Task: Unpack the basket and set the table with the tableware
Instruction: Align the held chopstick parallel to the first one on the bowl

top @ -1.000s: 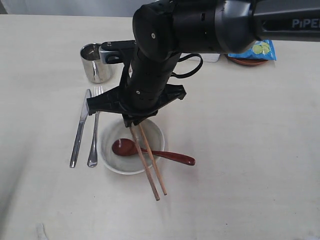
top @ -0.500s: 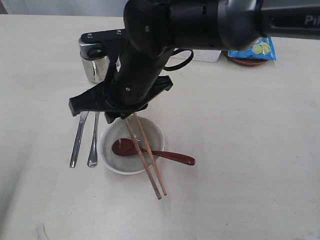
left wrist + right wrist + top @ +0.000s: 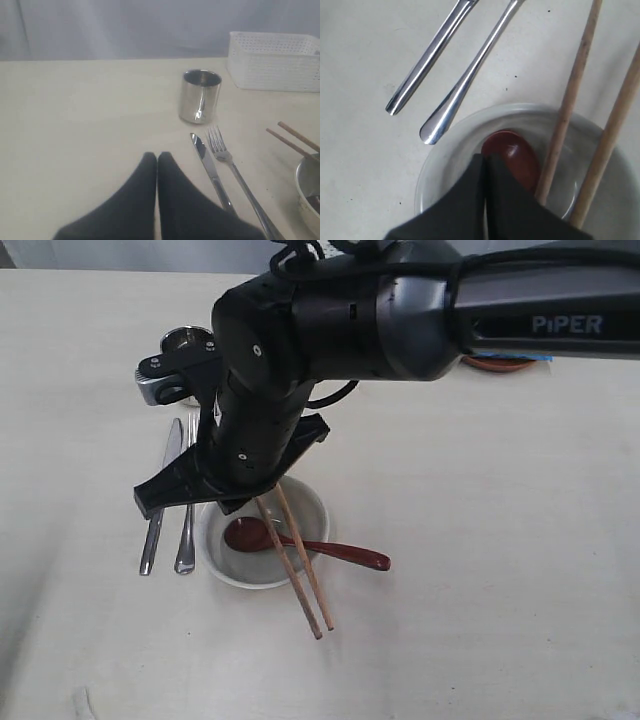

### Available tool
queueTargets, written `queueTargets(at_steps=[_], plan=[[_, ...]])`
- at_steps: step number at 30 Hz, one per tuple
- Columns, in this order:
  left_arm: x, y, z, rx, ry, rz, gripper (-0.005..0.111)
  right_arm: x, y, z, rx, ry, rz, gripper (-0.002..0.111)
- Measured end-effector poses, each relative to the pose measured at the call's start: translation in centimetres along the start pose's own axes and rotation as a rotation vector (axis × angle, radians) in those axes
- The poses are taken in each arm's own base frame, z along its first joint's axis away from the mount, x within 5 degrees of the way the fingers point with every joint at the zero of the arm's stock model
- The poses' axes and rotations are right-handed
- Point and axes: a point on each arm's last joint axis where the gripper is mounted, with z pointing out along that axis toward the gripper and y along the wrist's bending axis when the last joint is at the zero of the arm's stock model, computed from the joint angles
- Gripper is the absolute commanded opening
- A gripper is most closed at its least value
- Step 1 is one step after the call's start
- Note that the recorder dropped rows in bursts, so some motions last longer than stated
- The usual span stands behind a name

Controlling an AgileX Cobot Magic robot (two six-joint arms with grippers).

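The off-white bowl (image 3: pixel 240 565) stands on the table (image 3: pixel 480 540) with the red-brown spoon (image 3: pixel 340 554) in it. Two wooden chopsticks (image 3: pixel 305 585) lie across its rim. Left of it lie the steel knife (image 3: pixel 152 540) and fork (image 3: pixel 187 538), with the steel cup (image 3: pixel 183 340) beyond, half hidden by my right arm (image 3: pixel 260 420). My right gripper (image 3: pixel 485 157) hangs shut and empty just above the bowl (image 3: pixel 445 165), beside the spoon's head (image 3: pixel 515 157). My left gripper (image 3: pixel 157 156) is shut and empty, well above the table, some way from the knife (image 3: pixel 207 165). The white basket (image 3: pixel 272 60) stands behind the cup (image 3: pixel 201 96).
An orange-brown sliver of the plate (image 3: pixel 500 365) shows under the right arm at the back right. The right arm's bulk hangs over the cup, the cutlery tops and the bowl's far rim. Bare table lies to the right of the bowl.
My right arm has swung left and nearer over the bowl, and its jaws have shut on nothing. Chopsticks, spoon, bowl and cutlery lie where they were.
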Motion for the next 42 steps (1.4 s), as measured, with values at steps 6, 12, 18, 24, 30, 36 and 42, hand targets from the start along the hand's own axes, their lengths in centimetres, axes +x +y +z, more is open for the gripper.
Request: queueTargets(at_steps=[6, 12, 18, 24, 30, 36, 42], plan=[[0.0, 0.0, 0.0, 0.0, 0.0, 0.0, 0.0, 0.0, -0.1, 0.4, 0.004, 0.008, -0.001, -0.001], [0.0, 0.0, 0.0, 0.0, 0.0, 0.0, 0.0, 0.2, -0.2, 1.3, 0.012, 0.032, 0.001, -0.001], [0.0, 0.0, 0.0, 0.0, 0.0, 0.0, 0.0, 0.2, -0.4, 1.3, 0.031, 0.027, -0.007, -0.001], [0.0, 0.0, 0.0, 0.0, 0.0, 0.0, 0.0, 0.1, -0.7, 1.3, 0.065, 0.018, -0.007, -0.001], [0.0, 0.0, 0.0, 0.0, 0.0, 0.0, 0.0, 0.0, -1.0, 1.3, 0.096, 0.012, -0.016, -0.001], [0.0, 0.0, 0.0, 0.0, 0.0, 0.0, 0.0, -0.1, -1.2, 1.3, 0.126, 0.001, -0.003, -0.001], [0.0, 0.0, 0.0, 0.0, 0.0, 0.0, 0.0, -0.1, -1.4, 1.2, 0.145, -0.006, 0.001, -0.001]])
